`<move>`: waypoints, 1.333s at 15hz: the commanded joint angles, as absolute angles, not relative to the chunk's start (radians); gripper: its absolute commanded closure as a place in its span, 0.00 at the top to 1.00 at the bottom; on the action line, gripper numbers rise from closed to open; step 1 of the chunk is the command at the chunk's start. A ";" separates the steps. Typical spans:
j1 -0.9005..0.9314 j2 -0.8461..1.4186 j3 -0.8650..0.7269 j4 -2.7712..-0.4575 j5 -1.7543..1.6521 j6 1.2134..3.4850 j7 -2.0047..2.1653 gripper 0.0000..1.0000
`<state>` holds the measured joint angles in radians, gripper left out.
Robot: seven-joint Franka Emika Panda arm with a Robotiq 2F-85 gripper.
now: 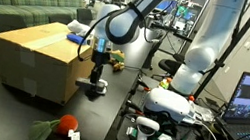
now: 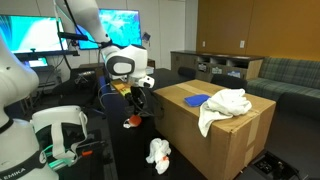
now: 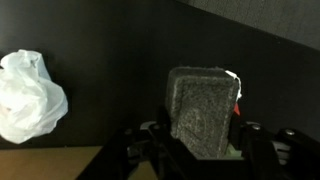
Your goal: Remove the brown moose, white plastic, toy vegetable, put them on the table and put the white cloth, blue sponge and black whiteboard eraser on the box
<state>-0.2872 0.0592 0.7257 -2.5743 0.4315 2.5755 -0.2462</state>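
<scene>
Evidently clamped on the black whiteboard eraser (image 3: 205, 110): gripper (image 1: 93, 75) fingers pressed to its two sides, block upright, felt face toward the wrist camera. Probably held low beside the cardboard box (image 1: 36, 56) ahead of a lift onto its top. Up there already: white cloth (image 2: 225, 105) and blue sponge (image 2: 195, 97). Down on the dark tabletop (image 2: 120, 160): white plastic (image 2: 158, 152) and toy vegetable (image 1: 60, 126). Around all this, a lab room with green sofa (image 1: 14, 2) and lit monitor (image 2: 30, 35).
</scene>
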 commanded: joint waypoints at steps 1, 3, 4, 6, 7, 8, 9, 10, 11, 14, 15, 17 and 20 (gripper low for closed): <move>-0.121 -0.171 0.517 -2.539 0.462 2.396 -0.256 0.33; -0.033 -0.235 0.391 -2.498 0.399 2.321 -0.215 0.33; -0.002 -0.264 0.338 -2.469 0.368 2.276 -0.204 0.33; 0.043 -0.288 0.274 -2.428 0.316 2.252 -0.173 0.33; 0.058 -0.284 0.249 -2.399 0.295 2.244 -0.162 0.33; 0.068 -0.279 0.237 -2.380 0.266 2.259 -0.137 0.33; 0.075 -0.257 0.232 -2.352 0.238 2.281 -0.107 0.33; 0.081 -0.233 0.229 -2.329 0.213 2.302 -0.081 0.33; 0.086 -0.205 0.228 -2.301 0.191 2.315 -0.056 0.33; 0.088 -0.105 0.249 -2.234 0.082 2.415 0.063 0.33; 0.086 -0.063 0.256 -2.210 0.024 2.450 0.117 0.33; 0.096 0.027 0.256 -2.156 -0.081 2.488 0.209 0.33; 0.132 0.160 0.225 -2.068 -0.236 2.507 0.336 0.33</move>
<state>0.0975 0.0201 0.2598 -2.1908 -0.1233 2.4933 0.2349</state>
